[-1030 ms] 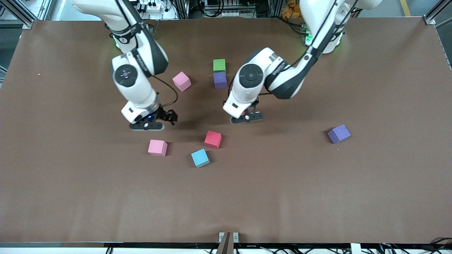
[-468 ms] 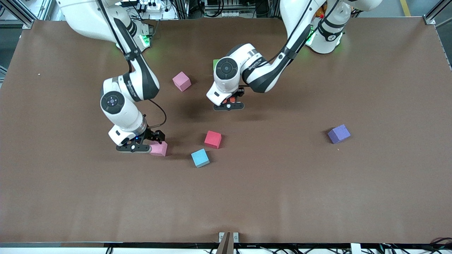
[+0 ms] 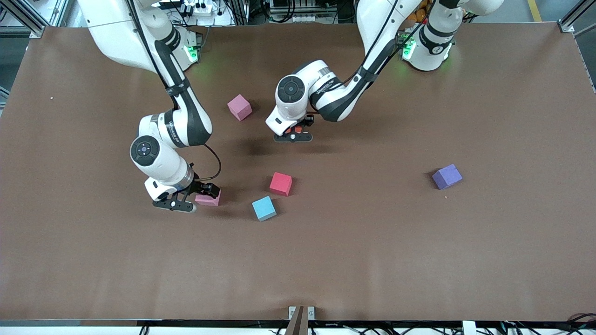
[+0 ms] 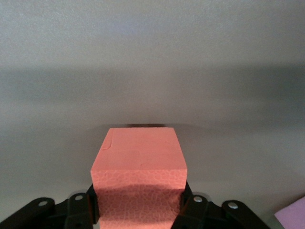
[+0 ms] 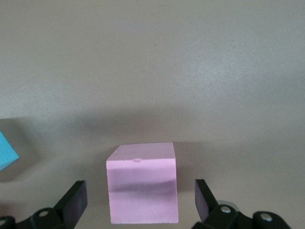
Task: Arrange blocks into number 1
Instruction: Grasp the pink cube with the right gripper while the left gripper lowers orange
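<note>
My left gripper (image 3: 293, 134) is shut on an orange block (image 4: 138, 157), its fingers pressed to two opposite faces, low over the middle of the table. The left arm's wrist hides the green block. My right gripper (image 3: 193, 201) is open and above a pink block (image 5: 141, 181), with a gap on each side between its fingers (image 5: 76, 198) and the block. That pink block (image 3: 209, 200) rests on the table. Loose on the table lie a second pink block (image 3: 240, 107), a red one (image 3: 281, 184), a light blue one (image 3: 264, 208) and a purple one (image 3: 447, 177).
The light blue block (image 5: 7, 152) sits close beside the right gripper's pink block. A pale purple corner (image 4: 295, 217) shows at the edge of the left wrist view. Brown tabletop (image 3: 372, 256) stretches wide toward the front camera.
The right gripper came toward the front camera and down toward the pink block. The left gripper carried the orange block toward the bases, and its arm now covers the green and purple pair.
</note>
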Robot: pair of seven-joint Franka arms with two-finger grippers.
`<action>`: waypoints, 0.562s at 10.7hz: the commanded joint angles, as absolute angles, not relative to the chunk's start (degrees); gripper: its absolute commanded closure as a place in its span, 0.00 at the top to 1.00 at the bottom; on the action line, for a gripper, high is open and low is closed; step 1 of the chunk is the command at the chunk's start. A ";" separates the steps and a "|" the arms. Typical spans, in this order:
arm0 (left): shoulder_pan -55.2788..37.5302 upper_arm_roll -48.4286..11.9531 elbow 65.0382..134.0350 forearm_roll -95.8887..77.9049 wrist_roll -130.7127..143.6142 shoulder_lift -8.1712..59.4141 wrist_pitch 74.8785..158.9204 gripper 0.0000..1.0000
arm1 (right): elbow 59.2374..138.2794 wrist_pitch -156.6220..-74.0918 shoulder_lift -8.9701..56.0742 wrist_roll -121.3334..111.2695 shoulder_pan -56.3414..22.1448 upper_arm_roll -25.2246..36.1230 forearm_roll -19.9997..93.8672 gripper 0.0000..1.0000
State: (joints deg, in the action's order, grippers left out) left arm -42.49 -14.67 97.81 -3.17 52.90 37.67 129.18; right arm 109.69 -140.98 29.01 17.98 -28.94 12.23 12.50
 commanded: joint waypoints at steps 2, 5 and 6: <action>-42.37 -16.60 98.88 -2.64 55.71 37.52 131.13 0.00 | 108.19 -142.90 32.60 17.58 -32.25 15.64 13.80 0.99; -42.36 -17.31 99.05 -2.64 56.42 37.97 131.31 0.00 | 107.58 -143.09 34.36 17.58 -32.95 15.91 13.97 0.97; -42.36 -17.58 99.14 -2.55 56.86 38.23 131.66 0.00 | 107.40 -143.09 34.54 17.58 -33.13 16.08 13.97 0.95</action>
